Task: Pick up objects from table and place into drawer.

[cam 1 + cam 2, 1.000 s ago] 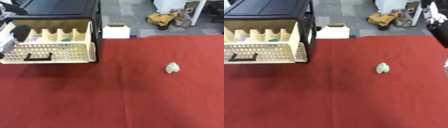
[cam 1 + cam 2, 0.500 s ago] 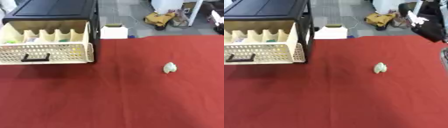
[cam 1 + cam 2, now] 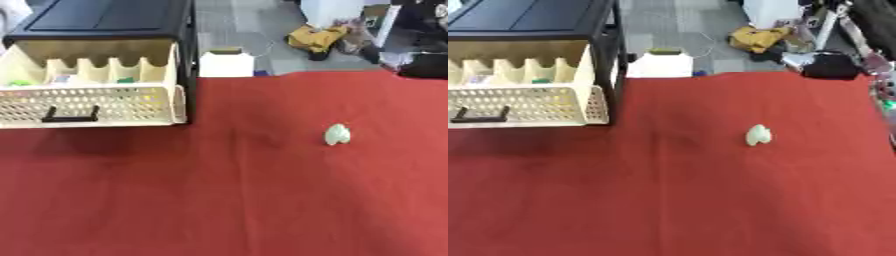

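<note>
A small pale green-white lump [image 3: 337,135] lies alone on the red tablecloth [image 3: 219,200], right of centre. At the far left stands a black cabinet [image 3: 105,20], and its cream drawer [image 3: 87,102] is pulled open. The drawer has a perforated front with a black handle [image 3: 70,117]. Small coloured things [image 3: 61,80] lie inside it behind dividers. My right hand shows in both views. A grey shape with a green light [image 3: 885,100] pokes in at the right edge of the right eye view, and it is part of my right hand.
A white box [image 3: 226,64] sits on the floor just past the table's far edge. Beyond it on the floor lie a yellow heap [image 3: 319,37] and a greyish-brown bag [image 3: 829,65]. The table runs on well to the right of the lump.
The camera has shifted a little, so the whole picture has slid sideways. The lump and the open drawer have kept their places on the table.
</note>
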You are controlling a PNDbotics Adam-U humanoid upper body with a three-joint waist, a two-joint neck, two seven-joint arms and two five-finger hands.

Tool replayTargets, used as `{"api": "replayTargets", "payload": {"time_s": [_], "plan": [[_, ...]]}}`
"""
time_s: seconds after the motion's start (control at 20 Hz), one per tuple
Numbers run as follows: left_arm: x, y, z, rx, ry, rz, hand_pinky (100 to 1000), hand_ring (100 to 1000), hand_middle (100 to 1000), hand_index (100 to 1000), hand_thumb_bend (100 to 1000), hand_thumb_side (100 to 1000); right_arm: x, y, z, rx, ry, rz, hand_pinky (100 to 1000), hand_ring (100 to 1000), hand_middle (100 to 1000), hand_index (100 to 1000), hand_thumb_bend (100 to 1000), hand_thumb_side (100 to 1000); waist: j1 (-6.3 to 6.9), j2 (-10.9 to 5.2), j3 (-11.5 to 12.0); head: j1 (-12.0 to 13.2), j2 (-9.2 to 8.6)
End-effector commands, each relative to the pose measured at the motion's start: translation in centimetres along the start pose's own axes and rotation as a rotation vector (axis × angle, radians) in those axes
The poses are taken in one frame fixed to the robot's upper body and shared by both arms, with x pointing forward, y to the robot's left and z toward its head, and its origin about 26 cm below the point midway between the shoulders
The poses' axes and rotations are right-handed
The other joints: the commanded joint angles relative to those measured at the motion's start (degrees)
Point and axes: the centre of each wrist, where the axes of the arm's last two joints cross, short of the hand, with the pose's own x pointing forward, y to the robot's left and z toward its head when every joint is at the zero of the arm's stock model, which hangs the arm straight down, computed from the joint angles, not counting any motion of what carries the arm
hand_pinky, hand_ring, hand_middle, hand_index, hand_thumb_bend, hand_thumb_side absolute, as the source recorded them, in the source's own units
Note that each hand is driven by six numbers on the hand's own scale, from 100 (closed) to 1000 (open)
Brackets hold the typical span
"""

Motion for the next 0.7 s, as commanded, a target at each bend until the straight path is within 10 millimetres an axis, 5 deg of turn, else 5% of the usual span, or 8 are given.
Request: {"api": "replayTargets", "payload": {"time_s": [0.05, 0.7], "plan": [[0.4, 0.4, -0.2, 0.013, -0.009, 0.005, 100, 100, 100, 744, 179, 1000, -1.4, -1.1, -0.2, 0.066, -0.024, 0.056, 760, 852, 615, 826, 672, 637, -0.13, -1.23, 0.0, -0.2, -0.35], [0.3, -0.1, 0.0, -0.014, 0.020, 0.023, 100, 100, 100, 721, 170, 1000, -2.2, 0.6, 0.2, 0.356, -0.055, -0.064, 742, 853, 610, 854, 695, 227, -0.35, -1.28, -0.3, -0.3, -0.87]]}}
